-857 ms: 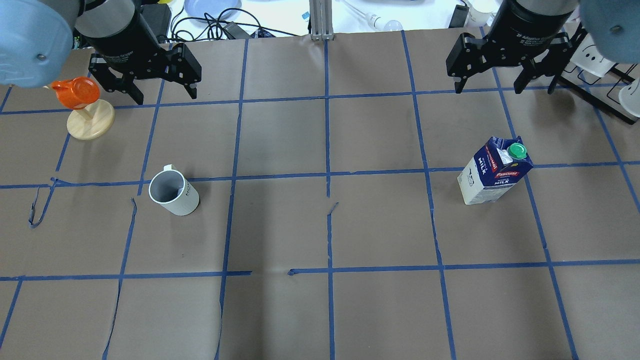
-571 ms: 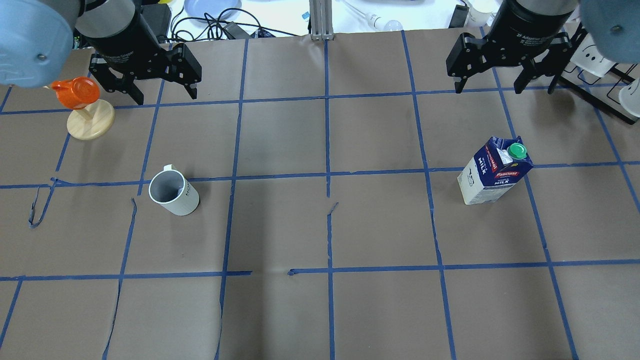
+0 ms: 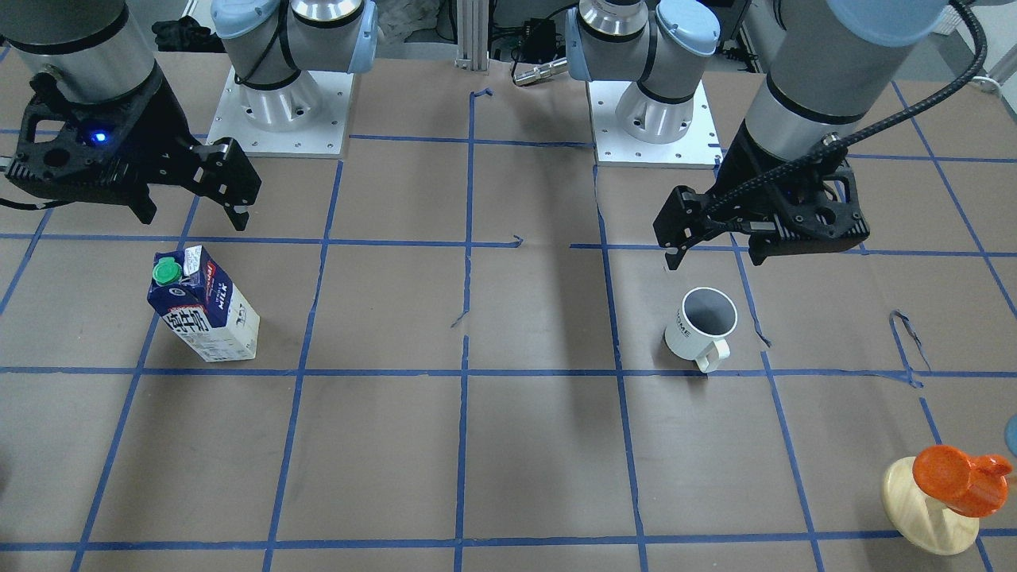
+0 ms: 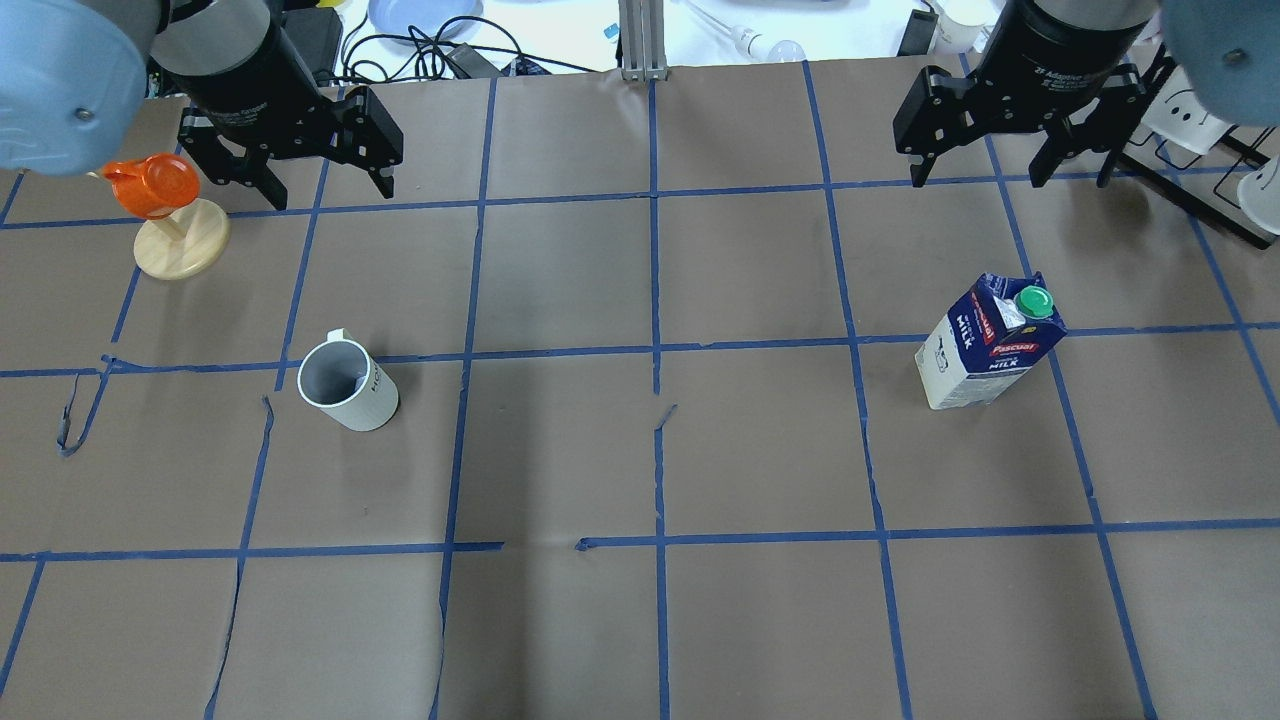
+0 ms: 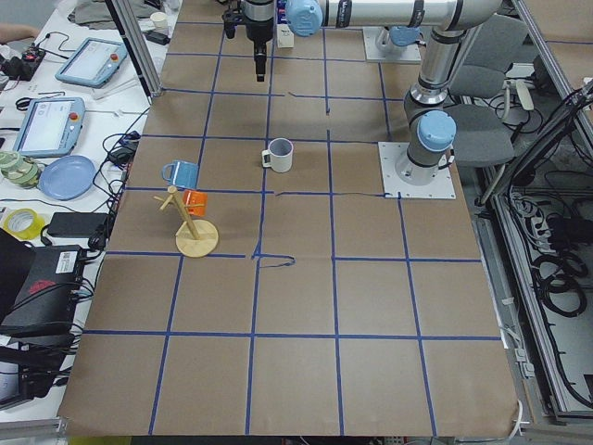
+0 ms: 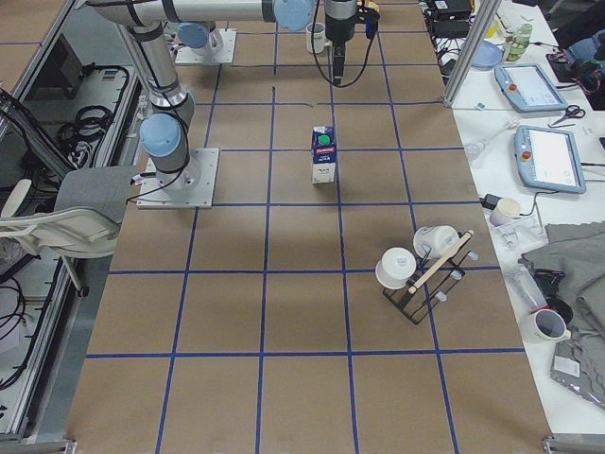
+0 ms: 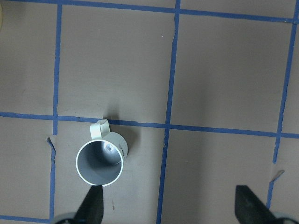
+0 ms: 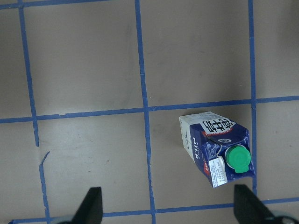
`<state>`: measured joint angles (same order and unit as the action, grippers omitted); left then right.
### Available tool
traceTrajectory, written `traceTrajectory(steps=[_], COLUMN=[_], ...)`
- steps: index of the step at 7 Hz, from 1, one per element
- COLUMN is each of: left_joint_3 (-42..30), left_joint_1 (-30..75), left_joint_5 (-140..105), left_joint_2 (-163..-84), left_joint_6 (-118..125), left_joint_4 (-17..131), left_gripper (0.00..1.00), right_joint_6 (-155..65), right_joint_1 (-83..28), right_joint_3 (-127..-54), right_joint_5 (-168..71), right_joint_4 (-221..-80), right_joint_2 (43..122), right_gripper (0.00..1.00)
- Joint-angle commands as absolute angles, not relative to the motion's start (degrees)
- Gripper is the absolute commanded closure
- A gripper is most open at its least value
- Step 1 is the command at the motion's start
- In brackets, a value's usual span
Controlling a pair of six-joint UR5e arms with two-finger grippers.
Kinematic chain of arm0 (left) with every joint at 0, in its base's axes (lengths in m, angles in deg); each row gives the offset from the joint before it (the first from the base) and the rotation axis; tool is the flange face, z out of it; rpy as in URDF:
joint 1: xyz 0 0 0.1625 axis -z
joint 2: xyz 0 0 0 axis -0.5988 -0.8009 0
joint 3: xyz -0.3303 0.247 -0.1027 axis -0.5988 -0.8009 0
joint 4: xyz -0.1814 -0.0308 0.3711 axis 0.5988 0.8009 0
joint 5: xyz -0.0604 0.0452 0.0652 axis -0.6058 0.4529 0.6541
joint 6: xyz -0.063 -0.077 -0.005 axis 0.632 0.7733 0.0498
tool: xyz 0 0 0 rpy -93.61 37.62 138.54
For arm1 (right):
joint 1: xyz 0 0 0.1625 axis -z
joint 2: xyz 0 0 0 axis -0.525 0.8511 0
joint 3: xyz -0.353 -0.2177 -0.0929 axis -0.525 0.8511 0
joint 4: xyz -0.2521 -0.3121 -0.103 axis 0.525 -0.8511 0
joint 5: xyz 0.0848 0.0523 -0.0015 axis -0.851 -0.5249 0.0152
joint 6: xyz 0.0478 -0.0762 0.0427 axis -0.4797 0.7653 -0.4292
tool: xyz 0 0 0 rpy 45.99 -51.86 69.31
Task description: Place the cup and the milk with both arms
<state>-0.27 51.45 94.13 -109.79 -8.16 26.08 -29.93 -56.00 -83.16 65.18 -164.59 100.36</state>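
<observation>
Cup (image 4: pixel 347 385): upright on the left half of the table (image 4: pixel 760 450), handle turned away from the robot, untouched. Milk (image 4: pixel 990 345): upright on the right half, skewed to the tape grid, cap on. Left gripper (image 4: pixel 331 195) and right gripper (image 3: pixel 195 218): both spread wide, empty, raised well clear of their items. Risk: jaws meeting the skewed carton at its corners may twist or topple it, and a finger landing on the cup's rim or handle would tip it.

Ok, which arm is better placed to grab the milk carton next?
Right. The right gripper hangs open near the milk carton, which shows in its wrist view; the left gripper hangs by the white mug, across the table.
</observation>
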Motion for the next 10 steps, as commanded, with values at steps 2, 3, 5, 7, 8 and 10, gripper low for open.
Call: traceTrajectory(steps=[2, 3, 5, 7, 8, 10], left_joint_3=[-0.92, -1.01, -1.97, -2.15, -2.24, -2.76], left_joint_1=[51.46, 51.46, 51.37, 51.28, 51.02, 42.11], left_joint_5=[94.13, 94.30, 94.04, 94.30, 94.39, 94.04], left_joint_2=[-109.18, -109.00, -108.91, -108.30, -108.30, -109.60], left_joint_6=[-8.25, -8.33, -8.25, -8.33, -9.46, -19.77], left_joint_4=[26.06, 26.15, 25.97, 25.88, 26.41, 26.59], left_gripper=[0.00, 0.00, 0.00, 0.00, 0.00, 0.00], right_joint_6=[-29.81, -29.90, -29.99, -29.81, -29.73, -29.73], right_joint_1=[-55.96, -55.96, -56.05, -56.05, -56.05, -55.96], right_joint_3=[-83.27, -83.27, -83.45, -83.36, -83.27, -83.27], right_joint_5=[65.55, 65.55, 65.46, 65.55, 65.46, 65.55], right_joint_4=[-164.52, -164.52, -164.87, -165.05, -165.14, -165.05], right_joint_2=[100.43, 100.34, 100.34, 100.42, 100.34, 100.43], right_gripper=[0.00, 0.00, 0.00, 0.00, 0.00, 0.00])
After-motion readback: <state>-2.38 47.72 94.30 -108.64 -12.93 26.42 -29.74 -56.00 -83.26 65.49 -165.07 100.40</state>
